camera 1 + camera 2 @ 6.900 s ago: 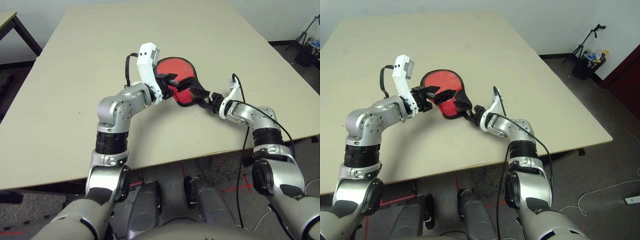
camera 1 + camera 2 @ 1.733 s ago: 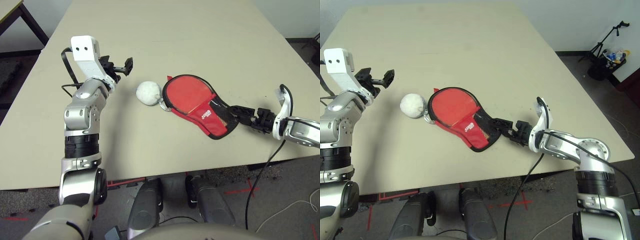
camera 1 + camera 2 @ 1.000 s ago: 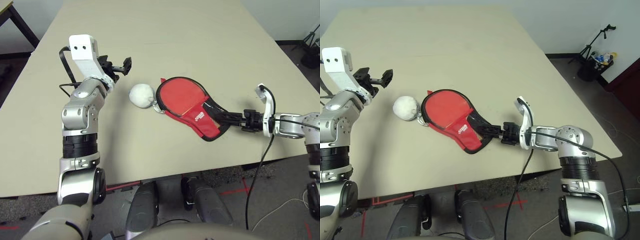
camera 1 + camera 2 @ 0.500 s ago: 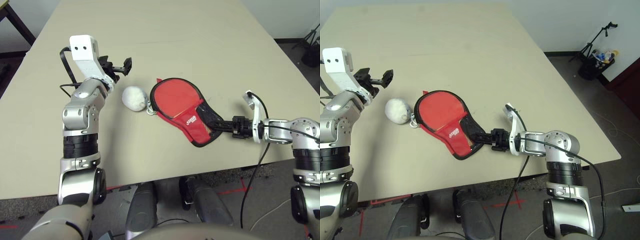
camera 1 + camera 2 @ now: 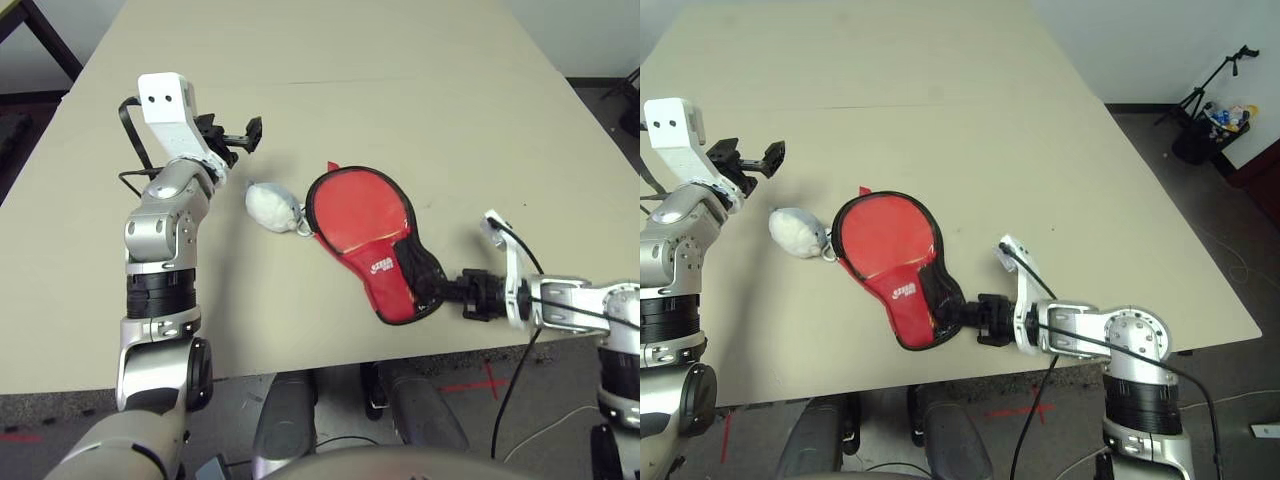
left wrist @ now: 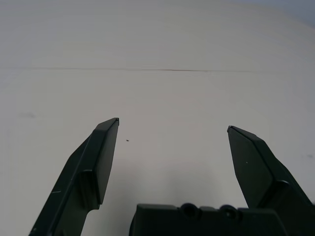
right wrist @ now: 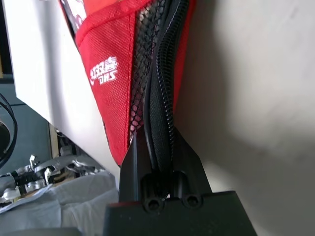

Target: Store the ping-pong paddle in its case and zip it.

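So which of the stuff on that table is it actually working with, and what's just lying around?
In use: the red case, pinched at its narrow zipper end by the right gripper.

Lying about: nothing, as the white fluffy ball is hooked to the case; the left gripper hangs open above the table.

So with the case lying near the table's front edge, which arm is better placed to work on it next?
The right. The right gripper is shut on the case at its narrow end, pinching the black zipper edging. The left gripper hangs open above the table, apart from the case, past the white fluffy ball.
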### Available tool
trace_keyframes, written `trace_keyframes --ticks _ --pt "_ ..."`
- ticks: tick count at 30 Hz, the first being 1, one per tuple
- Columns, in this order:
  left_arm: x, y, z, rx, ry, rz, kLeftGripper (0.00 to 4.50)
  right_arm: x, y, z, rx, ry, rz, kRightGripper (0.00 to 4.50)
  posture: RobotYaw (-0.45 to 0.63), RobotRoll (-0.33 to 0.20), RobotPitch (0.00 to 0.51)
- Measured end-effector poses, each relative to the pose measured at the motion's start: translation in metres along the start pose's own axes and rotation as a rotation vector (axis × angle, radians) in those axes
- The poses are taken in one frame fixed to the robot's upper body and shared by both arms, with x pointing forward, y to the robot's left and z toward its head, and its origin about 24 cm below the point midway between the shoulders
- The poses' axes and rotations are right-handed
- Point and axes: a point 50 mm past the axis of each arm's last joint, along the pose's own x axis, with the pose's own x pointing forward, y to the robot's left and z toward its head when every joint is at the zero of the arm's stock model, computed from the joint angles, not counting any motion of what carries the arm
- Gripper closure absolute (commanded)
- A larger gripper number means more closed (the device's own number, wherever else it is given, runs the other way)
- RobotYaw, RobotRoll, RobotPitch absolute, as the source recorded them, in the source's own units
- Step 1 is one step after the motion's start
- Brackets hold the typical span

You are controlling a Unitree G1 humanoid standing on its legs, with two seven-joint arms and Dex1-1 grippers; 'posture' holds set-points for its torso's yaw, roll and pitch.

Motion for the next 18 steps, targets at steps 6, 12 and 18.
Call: trace_keyframes --ticks 6,12,18 --pt "0.002 -0.001 0.0 -0.003 -0.001 -0.003 0.0 0.003 0.005 -0.007 0.079 -0.021 -0.034 4.45 0.05 0.0 0.201" --pt "0.004 -0.007 0.001 -0.006 -0.007 -0.027 0.0 0.002 0.006 -0.002 0.041 -0.01 -0.095 3.47 0.05 0.0 0.196" --pt "0.003 -0.005 0.001 0.0 -0.008 -0.028 0.0 -0.03 0.005 0.006 -0.106 0.071 -0.22 1.6 0.04 0.0 0.194"
